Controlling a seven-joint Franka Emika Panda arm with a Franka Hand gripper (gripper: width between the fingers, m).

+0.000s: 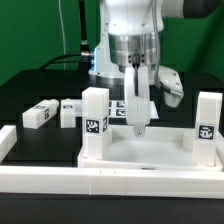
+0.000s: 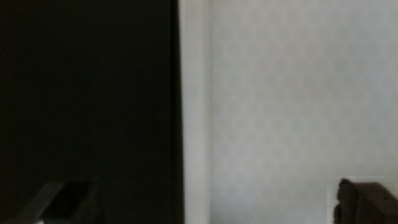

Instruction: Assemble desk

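Exterior view first: the white tabletop lies rim up behind the front border rail. The left upright leg and right upright leg stand at its corners, though I cannot tell from this angle whether they are fastened. The outer loose leg and inner loose leg lie on the black table, well apart from the tray. The gripper hangs low over the tabletop's far edge.

Wrist view: the fingertips stand well apart with nothing between them, over the tabletop's edge.

These parts look like stiff, light, smooth plastic, likely to skid. A loose leg is best pinched across its two flat sides, mid-length.
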